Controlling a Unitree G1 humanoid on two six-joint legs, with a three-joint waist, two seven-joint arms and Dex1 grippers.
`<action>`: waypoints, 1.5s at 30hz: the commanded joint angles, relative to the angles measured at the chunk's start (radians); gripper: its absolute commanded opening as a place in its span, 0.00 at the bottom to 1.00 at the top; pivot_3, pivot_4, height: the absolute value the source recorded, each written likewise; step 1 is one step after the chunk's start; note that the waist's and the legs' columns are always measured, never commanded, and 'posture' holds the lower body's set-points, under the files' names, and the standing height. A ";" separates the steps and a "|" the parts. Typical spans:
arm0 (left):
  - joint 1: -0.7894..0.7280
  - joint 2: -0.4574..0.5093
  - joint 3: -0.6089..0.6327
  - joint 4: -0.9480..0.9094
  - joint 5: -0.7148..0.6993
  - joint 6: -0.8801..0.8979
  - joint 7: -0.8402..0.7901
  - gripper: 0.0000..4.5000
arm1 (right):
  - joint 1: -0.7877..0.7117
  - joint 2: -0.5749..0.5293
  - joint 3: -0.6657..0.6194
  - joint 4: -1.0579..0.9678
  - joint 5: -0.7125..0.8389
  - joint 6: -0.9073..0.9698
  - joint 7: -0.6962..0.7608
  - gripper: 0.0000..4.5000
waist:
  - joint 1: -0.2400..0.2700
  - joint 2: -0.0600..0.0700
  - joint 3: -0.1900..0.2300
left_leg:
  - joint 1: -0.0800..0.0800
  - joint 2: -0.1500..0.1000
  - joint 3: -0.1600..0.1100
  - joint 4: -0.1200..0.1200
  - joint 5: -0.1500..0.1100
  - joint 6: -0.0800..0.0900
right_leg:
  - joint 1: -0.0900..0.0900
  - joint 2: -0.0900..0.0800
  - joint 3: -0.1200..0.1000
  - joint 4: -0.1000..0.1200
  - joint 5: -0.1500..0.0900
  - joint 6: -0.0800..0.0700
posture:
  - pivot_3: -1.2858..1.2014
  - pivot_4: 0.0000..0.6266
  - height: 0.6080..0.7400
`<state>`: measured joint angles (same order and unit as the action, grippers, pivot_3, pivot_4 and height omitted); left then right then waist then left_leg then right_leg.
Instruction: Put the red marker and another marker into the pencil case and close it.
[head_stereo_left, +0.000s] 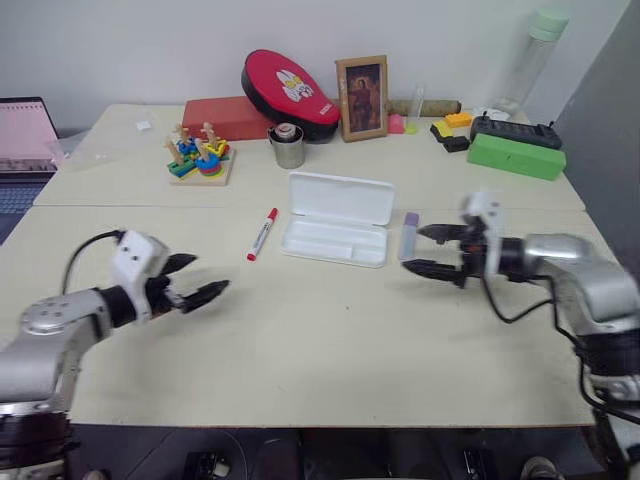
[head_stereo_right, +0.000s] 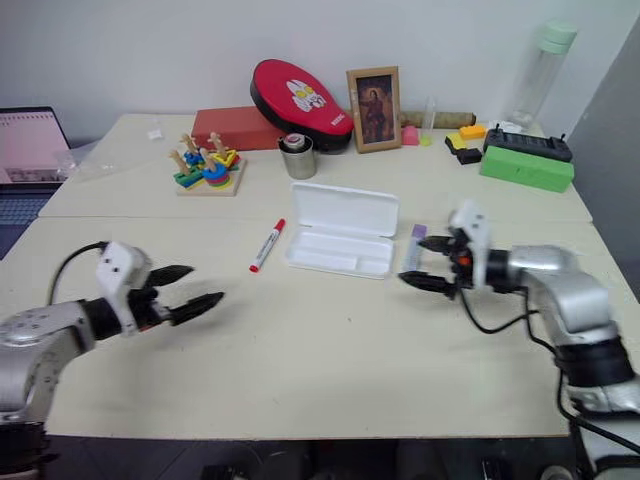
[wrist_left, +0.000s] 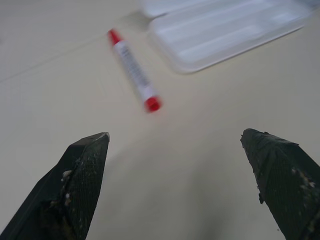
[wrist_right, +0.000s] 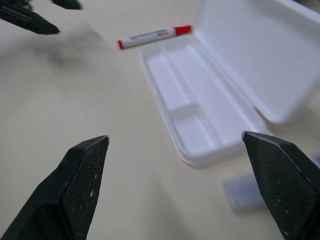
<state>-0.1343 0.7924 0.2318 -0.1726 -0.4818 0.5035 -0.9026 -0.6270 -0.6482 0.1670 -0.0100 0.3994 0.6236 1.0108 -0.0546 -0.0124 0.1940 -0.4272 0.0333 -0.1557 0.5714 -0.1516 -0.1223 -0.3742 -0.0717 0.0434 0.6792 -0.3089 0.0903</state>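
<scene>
Both sets of fingers spread, empty: right gripper (head_stereo_left: 432, 251) just beside purple marker (head_stereo_left: 410, 234), left gripper (head_stereo_left: 197, 281) short of red marker (head_stereo_left: 262, 234). Straddle barrels crosswise before closing; pencil case (head_stereo_left: 336, 230) open between.

The pencil case (head_stereo_left: 336, 232) is lying open (lid back); the red marker (head_stereo_left: 262, 234) is lying left of it, the purple marker (head_stereo_left: 410, 235) right.

No writing can be read anywhere: the print on the red marker's (wrist_left: 134, 71) white barrel is too blurred.
</scene>
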 joint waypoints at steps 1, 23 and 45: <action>-0.044 -0.019 -0.025 -0.096 -0.036 0.023 0.011 1.00 | -0.068 0.050 0.080 0.082 -0.083 -0.051 0.009 0.99 | 0.004 0.000 0.000 | -0.001 0.000 0.000 0.000 0.000 0.000 | -0.001 0.000 0.000 0.000 0.000 0.000 | 0.52 0.24 1.00; -0.246 -0.132 -0.096 -0.119 -0.106 0.077 0.042 1.00 | -0.229 0.272 0.243 0.431 -0.363 -0.158 -0.007 0.26 | -0.003 0.000 0.000 | 0.000 0.000 -0.001 0.001 0.000 0.000 | 0.000 0.000 -0.001 0.001 0.000 0.000 | 0.52 0.24 1.00; -0.084 -0.008 -0.026 -0.253 -0.205 0.167 -0.027 1.00 | 0.050 0.159 0.308 -0.175 -0.315 -0.113 0.108 0.00 | -0.004 0.000 0.000 | 0.000 0.000 -0.001 0.000 0.000 0.000 | 0.000 0.000 -0.001 0.001 0.000 0.000 | 0.52 0.24 1.00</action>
<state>-0.2318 0.7650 0.1681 -0.3798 -0.6640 0.6673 -0.9125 -0.5937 -0.4798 0.4450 -0.1078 0.0881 0.5084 1.1006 -0.0591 -0.0124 0.1940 -0.4271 0.0333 -0.1570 0.5718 -0.1515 -0.1223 -0.3743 -0.0715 0.0425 0.6803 -0.3089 0.0903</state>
